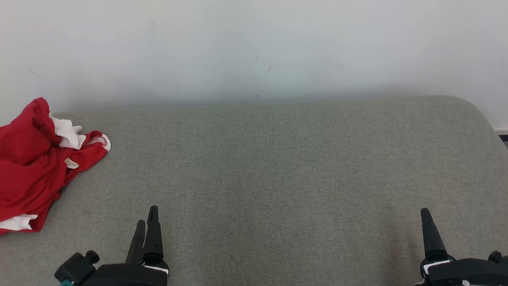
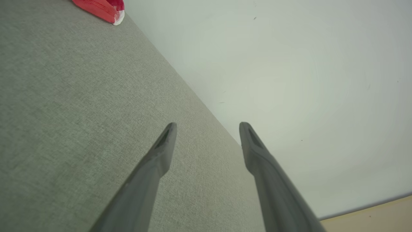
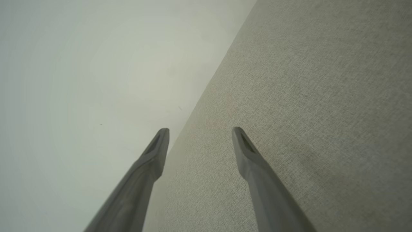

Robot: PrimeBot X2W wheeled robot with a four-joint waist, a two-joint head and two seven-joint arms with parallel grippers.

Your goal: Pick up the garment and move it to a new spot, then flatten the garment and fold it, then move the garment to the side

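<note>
Head view, looking down across a work surface, described from the robot outward. At the bottom left the left gripper [image 1: 147,216] points up the picture with its two long dark fingers; at the bottom right the right gripper [image 1: 426,216] does the same, one finger hiding the other from this angle. The wrist views look along each pair of fingers and show both sets spread wide apart with nothing between them, hanging over bare cloth. Beyond the grippers stretches a grey padded bench [image 1: 278,159] covered in woven fabric, with a rounded far right corner. Far over on its left side lies the garment [image 1: 31,167], red with white trim, crumpled in a loose heap and partly cut off by the picture's left edge; it sits well apart from both grippers, nearer the left one. Behind the bench rises a plain pale wall [image 1: 254,47] with a few faint marks. Judging by this layout, the first step, picking the garment up, has not begun. The next move likely calls for the left arm to reach forward and to its left, close on a raised fold of the heap, and carry it to the open middle of the bench, where both grippers can spread it flat.
</note>
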